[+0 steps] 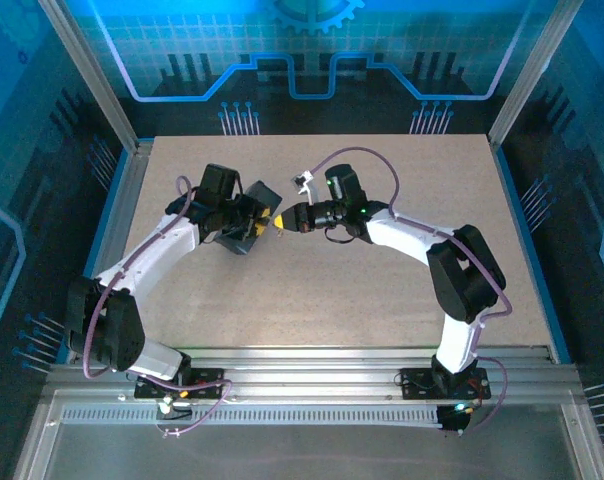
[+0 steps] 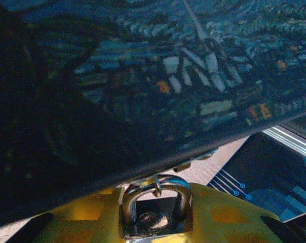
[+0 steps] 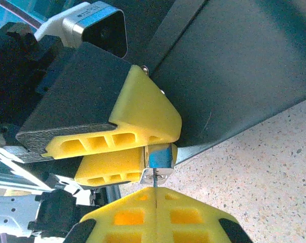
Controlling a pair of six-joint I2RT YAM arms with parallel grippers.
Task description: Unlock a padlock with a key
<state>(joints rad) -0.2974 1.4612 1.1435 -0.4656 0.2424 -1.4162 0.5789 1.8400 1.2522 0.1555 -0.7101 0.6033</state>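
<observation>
The small silvery padlock [image 2: 155,215] sits between my left gripper's [image 2: 155,225] yellow fingers [image 2: 229,212], which are shut on its body. Its shackle [image 2: 158,186] is hooked through a ring on the dark blue swirl-patterned tin box [image 2: 143,76] just above. In the right wrist view the padlock [image 3: 160,155] faces me bottom-first, held by the left fingers [image 3: 143,114]. My right gripper [image 3: 155,200] is shut on the thin key [image 3: 154,180], whose blade reaches into the padlock's underside. From above, both grippers [image 1: 269,222] [image 1: 288,219] meet tip to tip beside the box [image 1: 254,200].
The speckled beige table [image 1: 382,300] stretches around both arms. Aluminium rails [image 1: 332,365] run along the near edge and metal posts stand at the back corners. A small white camera sits at the end of the right arm's cable.
</observation>
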